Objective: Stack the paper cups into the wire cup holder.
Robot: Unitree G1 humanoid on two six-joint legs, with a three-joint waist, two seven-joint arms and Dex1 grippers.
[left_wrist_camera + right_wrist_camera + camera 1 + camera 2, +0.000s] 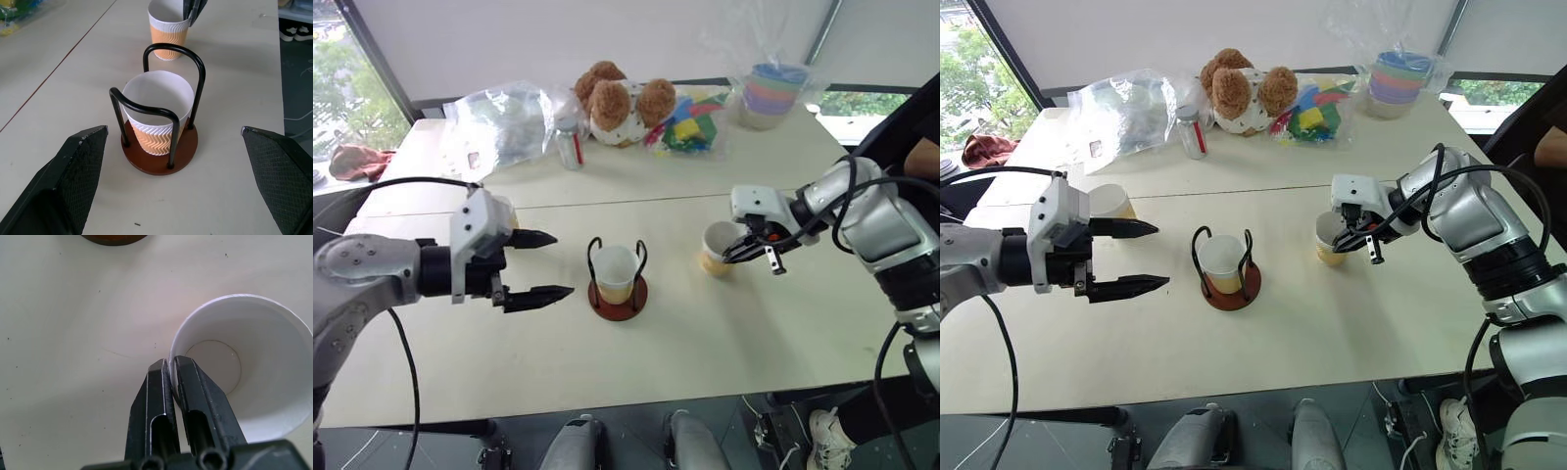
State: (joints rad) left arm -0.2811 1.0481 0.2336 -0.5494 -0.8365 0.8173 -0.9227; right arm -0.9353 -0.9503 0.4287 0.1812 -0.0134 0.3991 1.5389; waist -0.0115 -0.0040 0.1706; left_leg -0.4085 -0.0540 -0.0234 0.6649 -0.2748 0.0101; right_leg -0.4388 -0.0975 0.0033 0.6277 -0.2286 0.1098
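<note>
**Right gripper pinches a cup rim beside the holder**

On the table (pixel 724 333), the wire cup holder (pixel 617 294) stands with one paper cup (pixel 616 272) seated upright inside. The left gripper (pixel 546 264) hovers beside it, jaws spread wide, empty. The right gripper (pixel 170 377) is clamped on the rim of a second cup (pixel 719 249), standing near the holder. A third cup (pixel 1112 202) sits behind the left gripper.

Round reddish-brown disc base with two upright black wire loops (pixel 617 284) stands mid-table. One tapered paper cup, white rim band over ribbed yellow-tan body (pixel 615 273), sits upright inside the loops, mouth up, empty. Second identical cup (pixel 718 247) upright on the table, well to the holder's right. Third cup (pixel 1110 201) at the far left, partly hidden.
</note>
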